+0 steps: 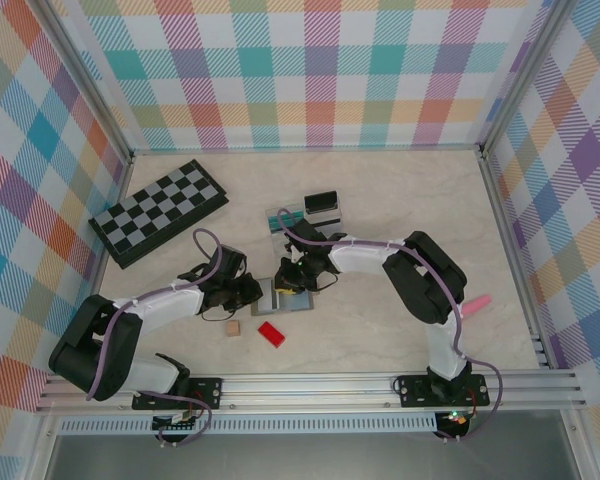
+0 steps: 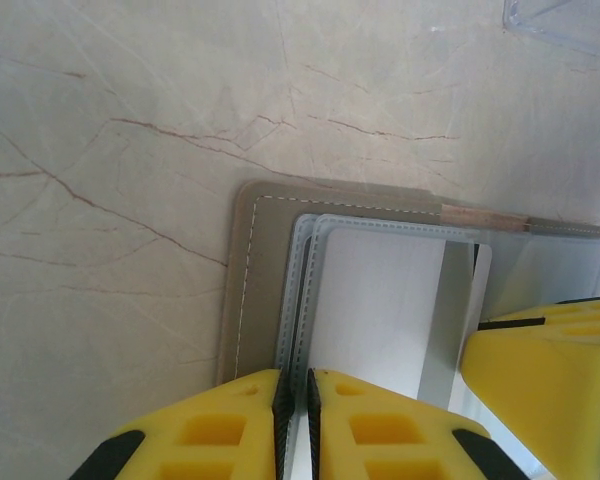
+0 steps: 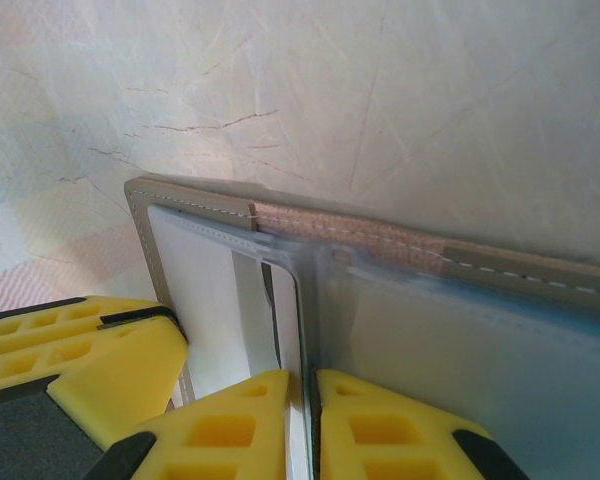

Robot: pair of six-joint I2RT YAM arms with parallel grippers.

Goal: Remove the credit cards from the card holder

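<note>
While my left jaws are about to close on the card holder, my right jaws get ready to slide a credit card out.
My left gripper (image 2: 295,388) has its jaws almost together, around the thin clear edge of the card holder (image 2: 248,300), which lies open and flat just in front of them. My right gripper (image 3: 302,388) is still closing, on what looks like the edge of the credit card (image 3: 215,300) just left of its jaws. It may catch some of the clear pocket as well. This card is white and shiny with a dark stripe. The holder is grey with white stitches. Next, I think, I must pull gently sideways while my left jaws hold tight. Other cards (image 1: 323,203) lie out on the table beyond my right jaws.
</note>
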